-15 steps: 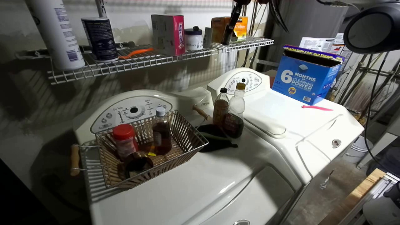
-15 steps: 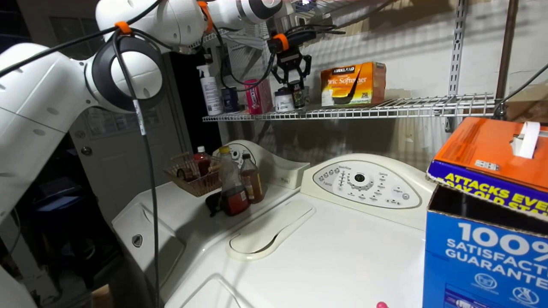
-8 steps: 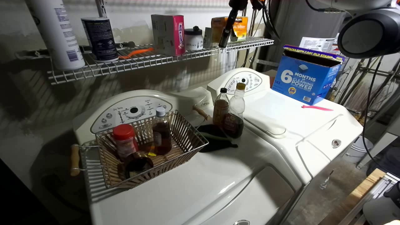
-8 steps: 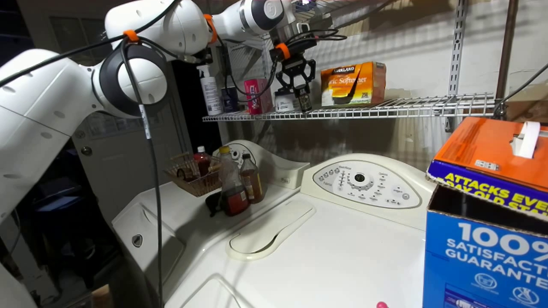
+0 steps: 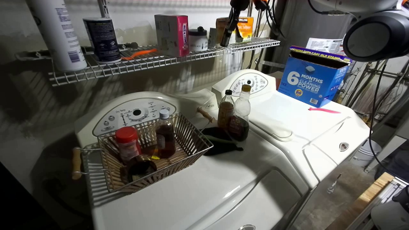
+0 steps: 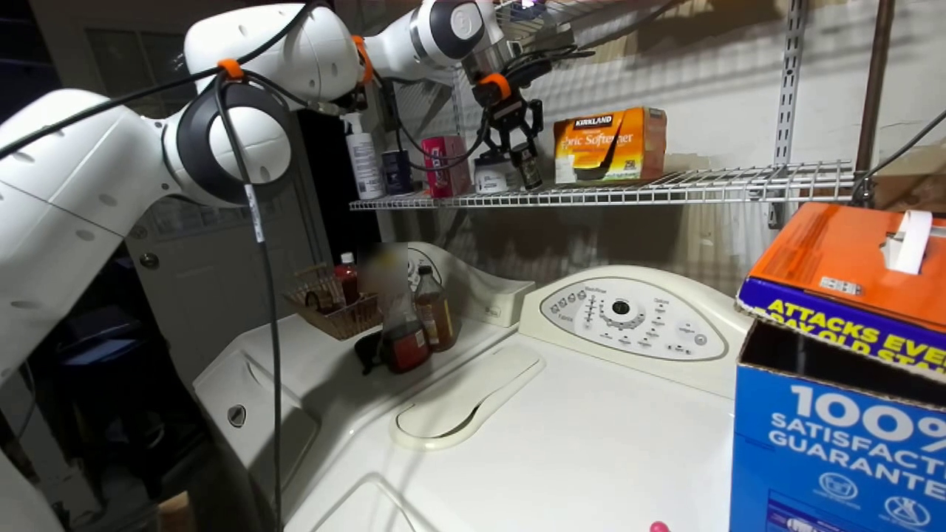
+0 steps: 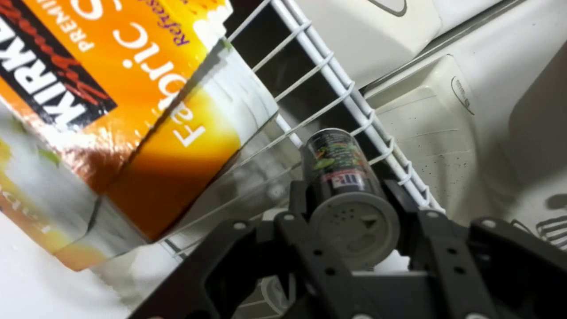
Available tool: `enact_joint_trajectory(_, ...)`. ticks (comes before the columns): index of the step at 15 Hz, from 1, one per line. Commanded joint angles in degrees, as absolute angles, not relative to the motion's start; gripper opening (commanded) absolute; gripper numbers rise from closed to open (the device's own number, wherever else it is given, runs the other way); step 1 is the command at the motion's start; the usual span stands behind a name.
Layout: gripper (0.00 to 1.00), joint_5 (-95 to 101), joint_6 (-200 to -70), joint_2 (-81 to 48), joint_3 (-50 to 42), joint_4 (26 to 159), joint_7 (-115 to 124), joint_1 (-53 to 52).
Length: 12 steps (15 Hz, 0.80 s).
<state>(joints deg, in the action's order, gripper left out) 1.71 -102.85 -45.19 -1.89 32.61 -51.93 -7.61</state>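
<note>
Gently now: the gripper (image 7: 347, 195) clamps a tilted shaker (image 6: 529, 170) near the wire shelf (image 6: 724, 195); best straighten it clear of that shelf.

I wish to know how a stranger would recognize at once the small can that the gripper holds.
Find the wire shelf above the two white machines, then its orange softener box. Near that box, the gripper holds the can, slightly tilted. Unlike the box or the nearby white jar, it is dark and has a pale lid with small holes.
</note>
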Motion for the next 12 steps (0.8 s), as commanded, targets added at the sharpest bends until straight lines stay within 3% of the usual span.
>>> enact_joint_trajectory(1,0.45,1.7,-102.9,-45.2,-1.8,32.6,-52.4,-7.6)
enact_joint_trajectory(7,0.45,1.7,-102.9,-45.2,-1.8,32.8,-52.2,-7.6)
enact_joint_trajectory(8,0.2,1.7,-102.9,-45.2,-1.8,32.8,-52.2,-7.6)
enact_joint_trajectory(12,0.2,1.9,-103.5,-46.1,-0.9,32.2,-59.6,-7.4)
